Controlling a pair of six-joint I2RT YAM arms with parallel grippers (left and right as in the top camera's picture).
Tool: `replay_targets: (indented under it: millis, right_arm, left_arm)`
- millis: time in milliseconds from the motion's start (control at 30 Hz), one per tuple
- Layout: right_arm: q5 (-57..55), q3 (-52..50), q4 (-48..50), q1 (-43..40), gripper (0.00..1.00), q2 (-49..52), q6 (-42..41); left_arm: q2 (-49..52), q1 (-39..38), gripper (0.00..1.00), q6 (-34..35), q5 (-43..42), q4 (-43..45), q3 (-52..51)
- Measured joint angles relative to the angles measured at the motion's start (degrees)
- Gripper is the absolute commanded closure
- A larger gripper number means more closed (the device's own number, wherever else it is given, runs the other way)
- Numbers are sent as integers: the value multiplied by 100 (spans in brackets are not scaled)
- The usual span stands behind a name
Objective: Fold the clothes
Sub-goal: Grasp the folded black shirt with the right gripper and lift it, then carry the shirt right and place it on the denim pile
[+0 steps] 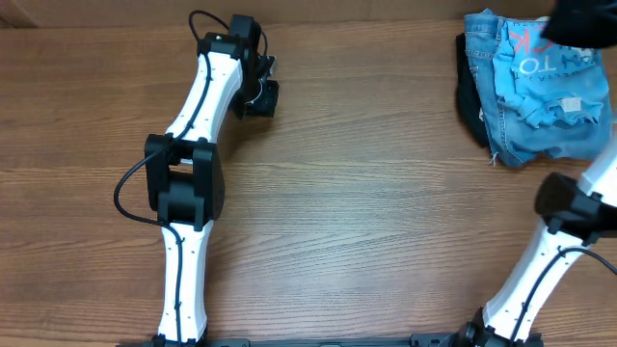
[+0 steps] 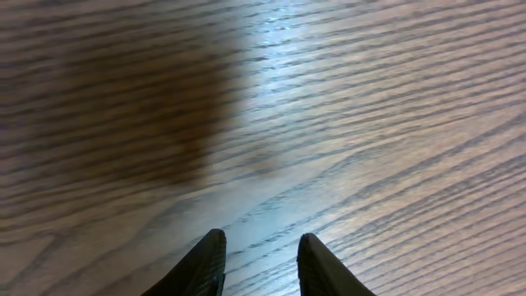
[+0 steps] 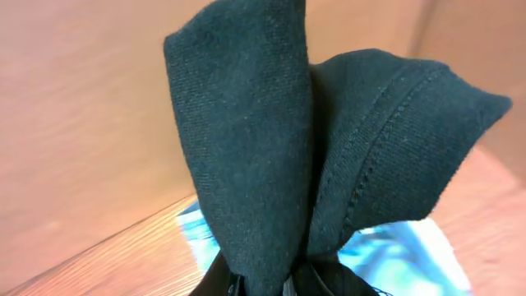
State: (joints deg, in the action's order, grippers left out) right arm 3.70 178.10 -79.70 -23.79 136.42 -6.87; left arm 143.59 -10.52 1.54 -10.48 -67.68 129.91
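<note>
**The black T-shirt [image 3: 271, 148], pinched by the right fingers [image 3: 337, 286]**

Its fabric bunches up out of the clenched tips, over the denim jeans [image 1: 540, 120] at the counter's [image 1: 366, 193] far right. The left fingers [image 2: 205, 267] hang slightly parted, gripping nothing.

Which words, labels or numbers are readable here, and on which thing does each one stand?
"TO": pale letters on the light blue printed shirt, partly covered.
"K": a red letter on the same shirt; the rest is hidden.
white patch on the pile: too small to read.
black T-shirt: no text shows.
</note>
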Motion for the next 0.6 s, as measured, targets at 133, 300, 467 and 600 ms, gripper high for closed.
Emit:
replay_targets:
  millis: [133,300,467,600]
  right_arm:
    - [-741,0,-162,-282,96,-57,737]
    - [-1707,-605,7,-343,96,-146,1620]
    - [-2048,-1945,1005,-387,96,-157,2063]
    - [-2350,-2175,1635,-236,96,-157,2485]
  left_arm:
    - [2,205,67,0,2,0,0]
    - [2,319,67,0,4,7,0]
    - [2,326,67,0,2,22,0]
    - [2,356,66,0,4,17,0]
